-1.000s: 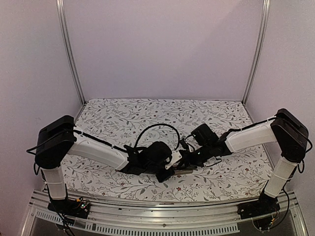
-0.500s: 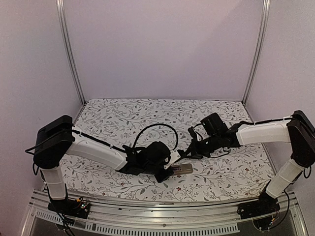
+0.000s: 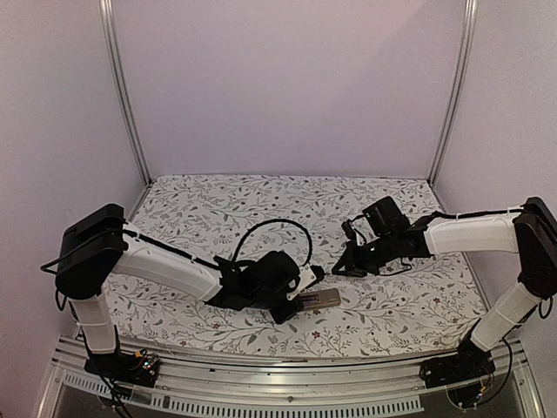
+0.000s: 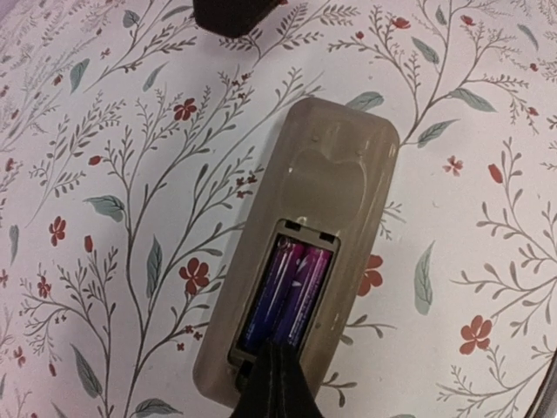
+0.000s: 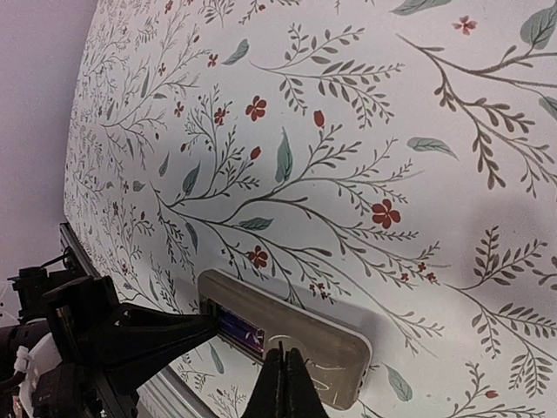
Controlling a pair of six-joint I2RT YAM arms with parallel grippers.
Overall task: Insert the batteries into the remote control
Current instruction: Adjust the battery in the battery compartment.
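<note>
The remote control lies face down on the floral cloth, its grey-tan back up and its battery bay uncovered. Two purple batteries lie side by side in the bay, also seen as batteries in the right wrist view. My left gripper is shut, its tips resting at the near end of the bay against the batteries. It holds nothing. My right gripper is shut and empty, hanging above the cloth up and to the right of the remote.
The floral cloth covers the table up to purple walls on three sides. Metal posts stand at the back corners and a metal rail runs along the front. The left arm's black cable loops above the cloth.
My right gripper has drawn back from the remote, up and to the right, leaving its right end uncovered. The left gripper has stayed at the remote's battery bay.
</note>
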